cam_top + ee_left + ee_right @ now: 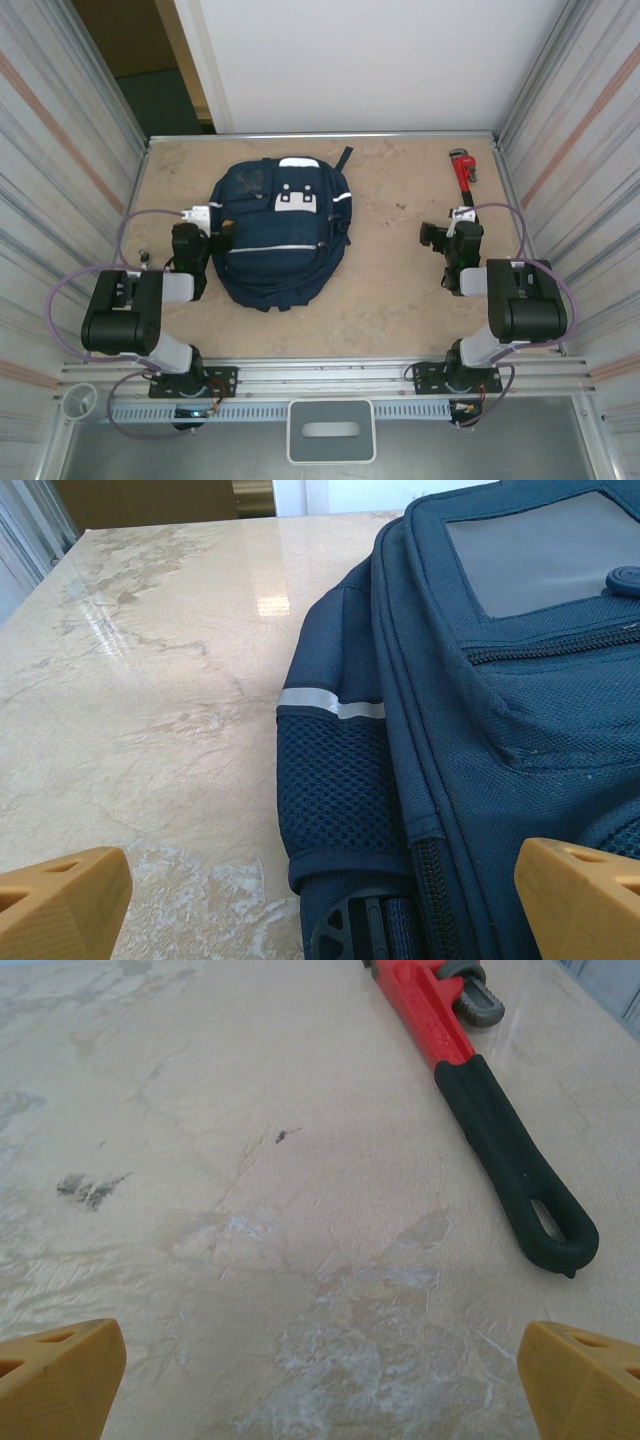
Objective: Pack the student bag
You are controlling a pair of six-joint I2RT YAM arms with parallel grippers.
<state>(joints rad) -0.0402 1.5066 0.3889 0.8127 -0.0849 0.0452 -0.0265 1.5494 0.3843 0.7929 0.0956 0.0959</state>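
Note:
The student bag, a navy-blue backpack with white reflective stripes, lies flat on the table at centre left with its front pockets facing up. My left gripper is open beside the bag's left side. In the left wrist view the left gripper straddles the bag's mesh side pocket and a black buckle, with nothing held. A red pipe wrench with a black handle lies at the back right. My right gripper is open just in front of it. In the right wrist view the right gripper hangs over bare table, with the wrench ahead to the right.
Corrugated metal walls close in the beige marbled table on the left and right, and a white panel stands at the back. A metal rail with both arm bases runs along the near edge. Open table lies between the bag and the wrench.

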